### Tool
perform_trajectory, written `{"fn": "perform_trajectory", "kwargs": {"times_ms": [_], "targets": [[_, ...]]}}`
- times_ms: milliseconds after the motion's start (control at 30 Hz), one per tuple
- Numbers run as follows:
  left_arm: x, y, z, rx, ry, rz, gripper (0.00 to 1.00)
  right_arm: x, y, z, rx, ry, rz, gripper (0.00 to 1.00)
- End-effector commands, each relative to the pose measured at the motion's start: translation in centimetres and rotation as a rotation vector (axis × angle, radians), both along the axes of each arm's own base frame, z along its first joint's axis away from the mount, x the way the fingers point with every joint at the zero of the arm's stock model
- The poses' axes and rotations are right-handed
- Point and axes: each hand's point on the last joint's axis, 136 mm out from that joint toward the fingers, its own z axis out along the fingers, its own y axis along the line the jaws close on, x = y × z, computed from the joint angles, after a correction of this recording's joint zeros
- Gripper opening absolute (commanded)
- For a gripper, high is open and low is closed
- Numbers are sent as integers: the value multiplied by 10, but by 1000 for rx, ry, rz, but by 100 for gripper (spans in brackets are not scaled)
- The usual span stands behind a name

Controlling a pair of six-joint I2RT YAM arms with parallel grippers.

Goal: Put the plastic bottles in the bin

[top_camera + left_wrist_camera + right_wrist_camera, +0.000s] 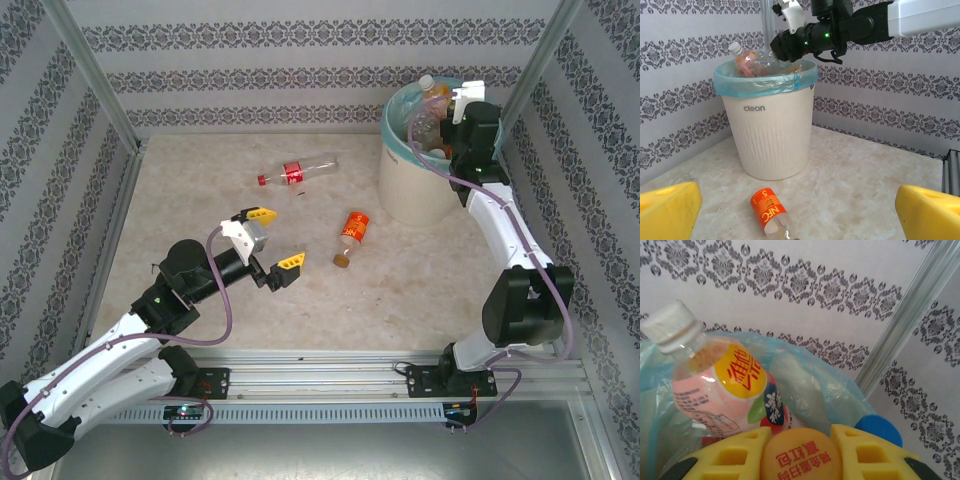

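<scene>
My left gripper hangs open high over the table. Just ahead of it lies an orange-labelled bottle, below its yellow fingers and apart from both. A red-labelled bottle lies further back. The cream bin with its teal liner holds several bottles. Over the bin's rim, my right gripper is shut on a bottle's orange cap. A pink bottle with a white cap leans right behind it.
Patterned walls close in the table on the left, back and right. A metal corner post stands just behind the bin. A blue cap shows beside my right finger. Bare tabletop stretches left of the bottles.
</scene>
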Motion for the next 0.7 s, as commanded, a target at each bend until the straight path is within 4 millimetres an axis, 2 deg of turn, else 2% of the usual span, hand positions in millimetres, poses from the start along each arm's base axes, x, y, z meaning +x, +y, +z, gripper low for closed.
{"fn": "perform_trajectory", "kwargs": {"times_ms": [0, 133, 367, 400, 433, 467, 567, 667], "targets": [[-2, 0, -4, 3, 15, 2, 100, -22, -8, -124, 37, 388, -29, 0], [-1, -1, -5, 3, 17, 2, 100, -24, -7, -124, 48, 388, -18, 0], [0, -2, -6, 6, 17, 1, 100, -16, 1, -98, 89, 355, 17, 1], [-1, -1, -5, 4, 15, 3, 100, -15, 2, -94, 98, 354, 20, 11], [-1, -1, -5, 4, 15, 3, 100, -14, 3, -88, 111, 350, 24, 31], [-1, 0, -5, 2, 15, 3, 100, -14, 4, -82, 124, 344, 25, 41], [-3, 1, -3, 0, 13, 5, 100, -18, 12, -49, 165, 292, 44, 45], [-3, 2, -2, 1, 11, 7, 100, -26, 25, -4, 185, 211, 76, 47]]}}
